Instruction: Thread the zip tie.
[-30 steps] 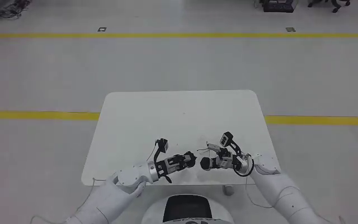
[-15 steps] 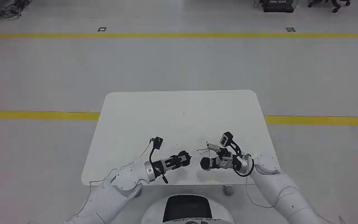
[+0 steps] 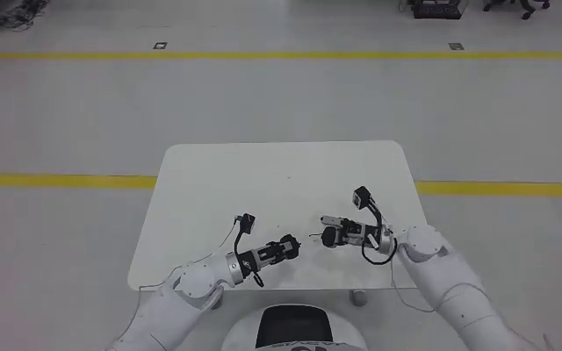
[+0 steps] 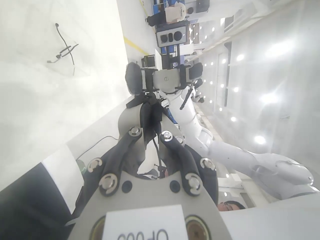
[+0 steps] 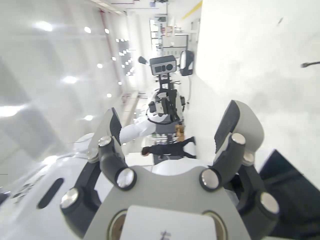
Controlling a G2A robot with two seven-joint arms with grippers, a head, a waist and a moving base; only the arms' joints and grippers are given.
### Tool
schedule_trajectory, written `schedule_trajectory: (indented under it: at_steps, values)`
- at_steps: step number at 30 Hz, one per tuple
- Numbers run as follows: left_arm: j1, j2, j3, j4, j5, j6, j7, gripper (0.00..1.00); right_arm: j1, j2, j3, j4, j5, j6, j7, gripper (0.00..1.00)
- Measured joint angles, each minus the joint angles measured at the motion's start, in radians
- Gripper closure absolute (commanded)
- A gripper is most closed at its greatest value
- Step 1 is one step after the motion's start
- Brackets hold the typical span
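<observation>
Zip tie (image 4: 157, 151), a thin black strap (hard to follow past the pads), sits pinched in the left gripper (image 4: 148, 106), whose fingers are closed on it. Its length runs back along them toward the wrist. The right gripper (image 5: 172, 116) hangs empty with fingers spread, facing it, just right of it and slightly higher in the top view, near but apart. Loose ties (image 4: 63, 49) lie on the table (image 3: 281, 167).

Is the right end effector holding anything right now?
No, in the right wrist view the right end effector has its fingers spread wide apart with nothing between them.
</observation>
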Motion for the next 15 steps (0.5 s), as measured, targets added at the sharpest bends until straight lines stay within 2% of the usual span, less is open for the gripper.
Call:
schedule_trajectory:
  at_steps: [4, 6, 13, 15]
  values:
    - [0.0, 0.0, 0.0, 0.0, 0.0, 0.0, 0.0, 1.0, 0.008, 0.016, 0.002, -0.108, -0.249, 0.014, -0.044, 0.0]
    - [0.0, 0.0, 0.0, 0.0, 0.0, 0.0, 0.0, 1.0, 0.007, 0.017, 0.0, -0.122, -0.319, 0.015, -0.053, 0.0]
    - [0.0, 0.0, 0.0, 0.0, 0.0, 0.0, 0.0, 1.0, 0.007, 0.017, -0.003, -0.123, -0.3, 0.012, -0.052, 0.0]
    - [0.0, 0.0, 0.0, 0.0, 0.0, 0.0, 0.0, 1.0, 0.013, 0.017, -0.01, -0.127, -0.327, -0.016, -0.052, 0.0]
